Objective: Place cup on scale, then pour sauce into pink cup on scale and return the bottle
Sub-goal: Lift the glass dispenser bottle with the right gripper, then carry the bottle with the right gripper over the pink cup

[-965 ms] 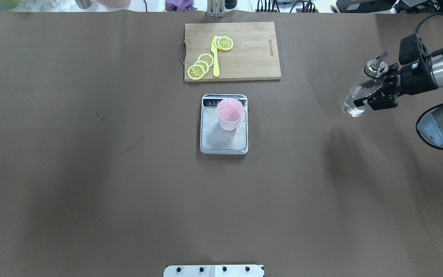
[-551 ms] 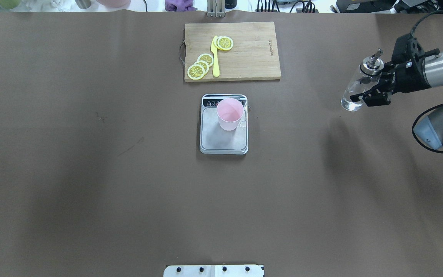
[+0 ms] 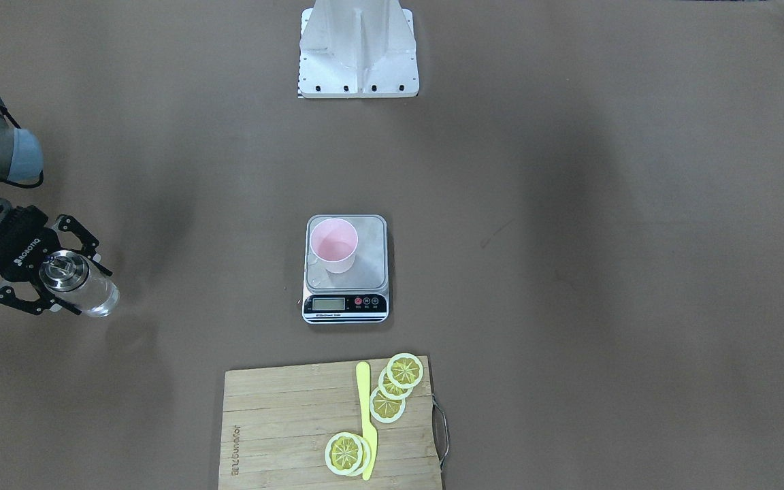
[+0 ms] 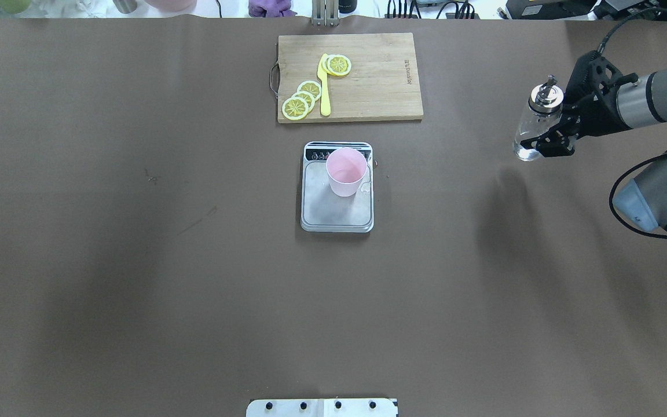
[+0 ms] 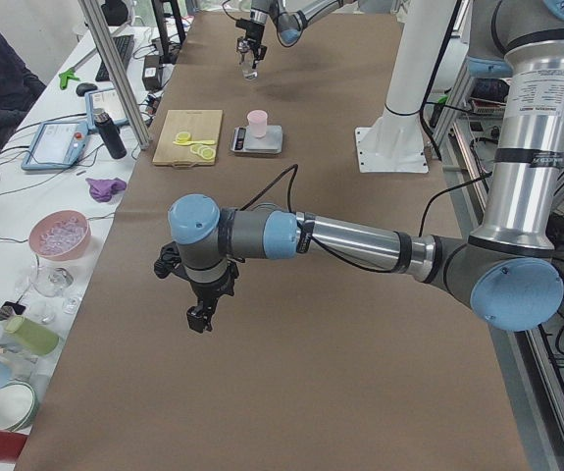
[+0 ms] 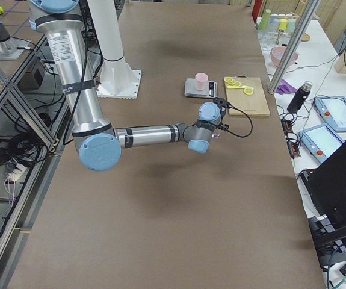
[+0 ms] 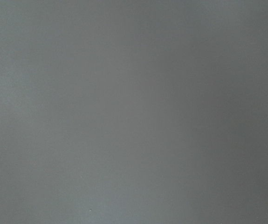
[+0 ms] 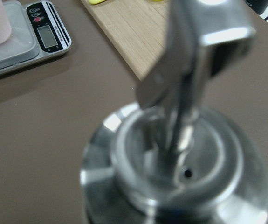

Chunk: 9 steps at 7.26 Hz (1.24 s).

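The pink cup (image 4: pixel 345 172) stands upright on the far part of the scale (image 4: pixel 333 215) at the table's middle; both also show in the front-facing view, the cup (image 3: pixel 334 246) and the scale (image 3: pixel 344 304). My right gripper (image 4: pixel 543 136) is shut on the clear glass bottle (image 4: pixel 527 130) far to the right, holding it at a lean, metal spout (image 8: pixel 189 70) up. Clear sauce shows in the bottle's base (image 3: pixel 98 299). The bottle is held clear of the table. My left gripper (image 5: pixel 201 316) hangs over bare table, far from the scale; I cannot tell whether it is open.
A wooden cutting board (image 4: pixel 380 87) with lemon slices (image 4: pixel 304 95) and a yellow knife (image 4: pixel 325 87) lies just beyond the scale. The robot's white base (image 3: pixel 358 47) stands at the near edge. Bowls, cups and devices line the side table past the far edge.
My right gripper has carried the bottle farther from the robot and slightly left. The bottle has turned a little and still leans. Cup and scale have not moved.
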### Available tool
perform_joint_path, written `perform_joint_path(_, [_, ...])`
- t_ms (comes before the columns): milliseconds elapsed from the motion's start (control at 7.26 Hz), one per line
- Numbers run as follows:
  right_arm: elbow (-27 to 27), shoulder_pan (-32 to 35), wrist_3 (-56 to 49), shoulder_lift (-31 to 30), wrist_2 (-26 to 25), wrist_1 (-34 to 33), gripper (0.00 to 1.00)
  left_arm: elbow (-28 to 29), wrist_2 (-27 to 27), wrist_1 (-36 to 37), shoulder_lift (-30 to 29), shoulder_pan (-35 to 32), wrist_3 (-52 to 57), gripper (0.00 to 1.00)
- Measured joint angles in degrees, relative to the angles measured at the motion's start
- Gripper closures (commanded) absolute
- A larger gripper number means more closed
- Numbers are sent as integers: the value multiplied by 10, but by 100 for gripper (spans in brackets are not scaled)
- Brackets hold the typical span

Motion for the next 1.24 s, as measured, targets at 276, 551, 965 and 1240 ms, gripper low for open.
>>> perform_joint_path(276, [120,-43,-29,-15,-73,-170,100,2,0,0,1,0,0,2])
perform_joint_path(551, [243,-103,-53,-13,-174,-382,100,4,0,0,1,0,0,2])
perform_joint_path(965, [315,-185,-58,80,-300,-676,100,5,0,1,1,0,0,2])
perform_joint_path(1240, [313,-228,-54,138,-358,-796,100,5,0,1,2,0,0,2])
